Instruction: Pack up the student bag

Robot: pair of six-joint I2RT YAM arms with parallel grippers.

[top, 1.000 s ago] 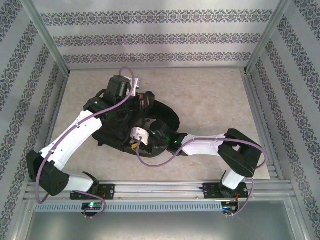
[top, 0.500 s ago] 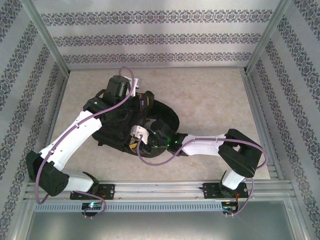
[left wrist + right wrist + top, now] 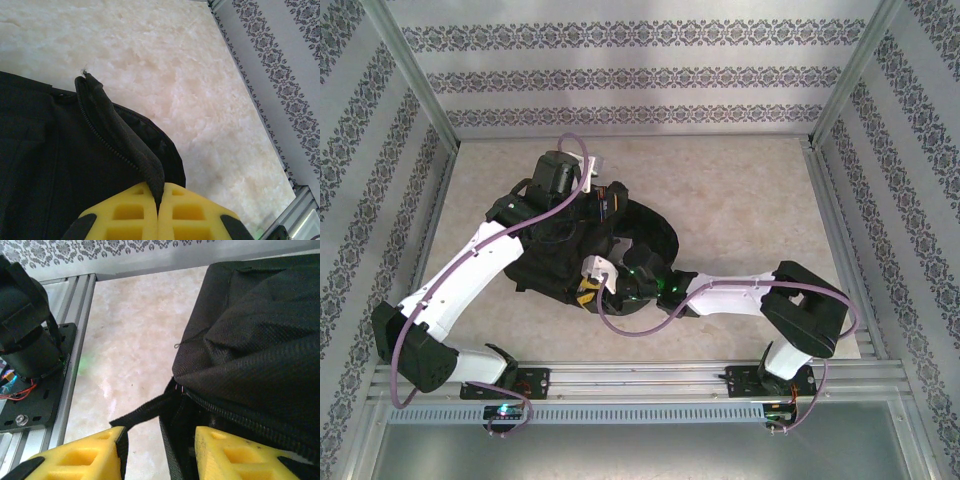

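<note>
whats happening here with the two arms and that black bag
Two robot arms are working on the student bag, a black backpack lying on the table. The left gripper is shut on a flap of fabric along the bag's zip edge. The right gripper is open at the bag's near side, with a black strap between its fingers.

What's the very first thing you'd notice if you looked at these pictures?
The big black student bag slumps in the middle of the pale table, with two white arms reaching onto it. Up close, the left gripper has its yellow fingers pinched shut on a fold of the bag beside the zip. The right gripper is open, with a black strap and the bag's edge between its fingers.
</note>
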